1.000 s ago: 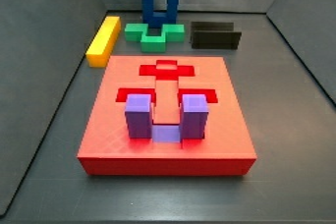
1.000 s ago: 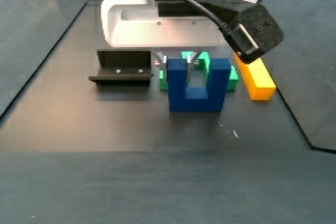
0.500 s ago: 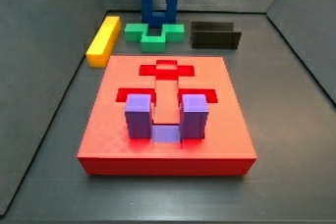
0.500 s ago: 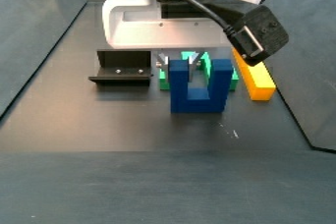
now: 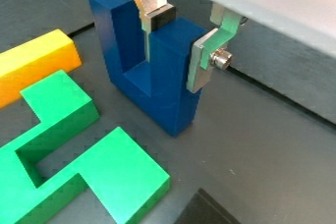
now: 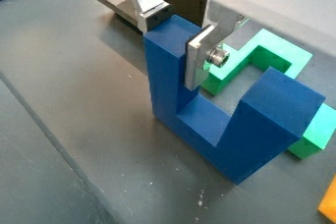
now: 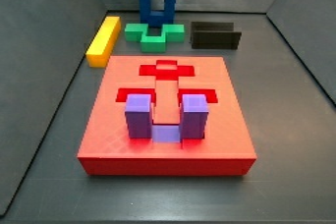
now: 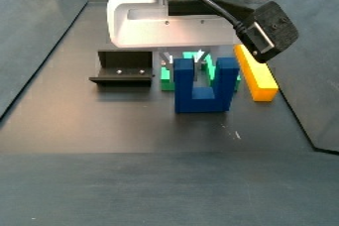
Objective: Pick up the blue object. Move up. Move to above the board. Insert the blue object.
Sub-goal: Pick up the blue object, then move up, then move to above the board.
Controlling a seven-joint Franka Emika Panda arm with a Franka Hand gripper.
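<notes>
The blue object stands on the floor behind the red board, prongs up, just behind the green block. My gripper is down over it. In both wrist views the silver fingers sit on either side of one blue prong, pads against its faces, so the gripper is shut on the blue object. Its base rests on the floor in a side view. A purple U-shaped block sits in the board's near recess.
A yellow bar lies left of the green block, and the dark fixture stands to its right. The board has an open cross-shaped recess at its far end. Grey walls enclose the floor.
The blue object and my gripper have shifted slightly sideways, toward the yellow bar in a side view. The block's base is still on the floor.
</notes>
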